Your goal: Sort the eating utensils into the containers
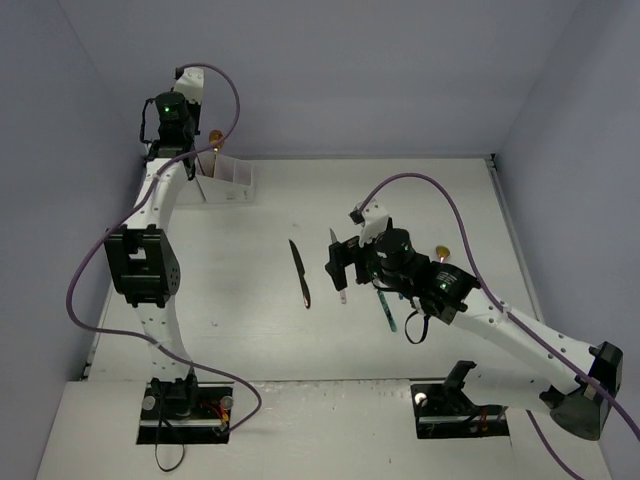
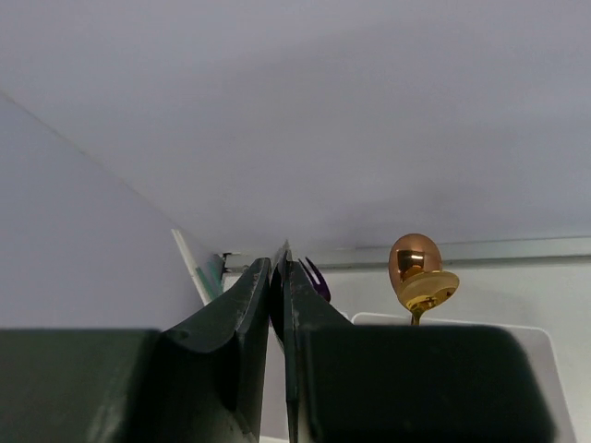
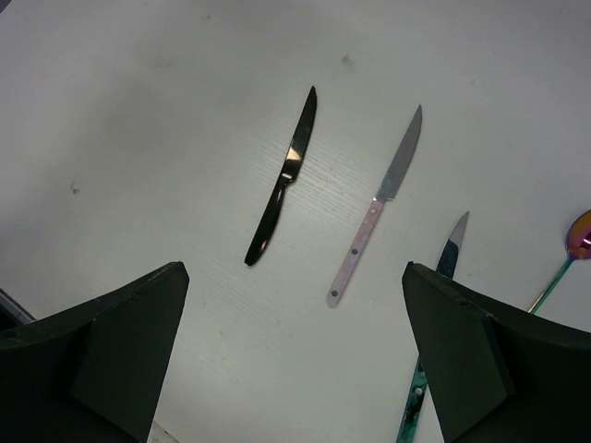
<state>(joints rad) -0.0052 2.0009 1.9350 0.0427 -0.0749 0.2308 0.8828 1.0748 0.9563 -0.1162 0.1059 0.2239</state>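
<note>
White rack stands at the far left of the table, close to the back wall. The left gripper is close by it, higher than its rim. Its jaws are pressed together; whether anything thin is pinched between them I cannot tell. Beyond it, in the left wrist view, a purple fork pokes up. To the fork's right a copper spoon and a gold spoon stand bowls up, overlapping.

Near the table's middle a black knife lies flat, tip toward the back wall. Just right of it, apart and roughly parallel, lies a pink-handled knife with a silver blade. The right gripper hangs above this knife, jaws spread wide and holding nothing. Its fingers frame both knives in the wrist view. Next to the right lies a teal-handled knife, near the pink one but not touching it. Furthest right, an iridescent spoon lies at the edge of the wrist view, apart from the teal knife.
</note>
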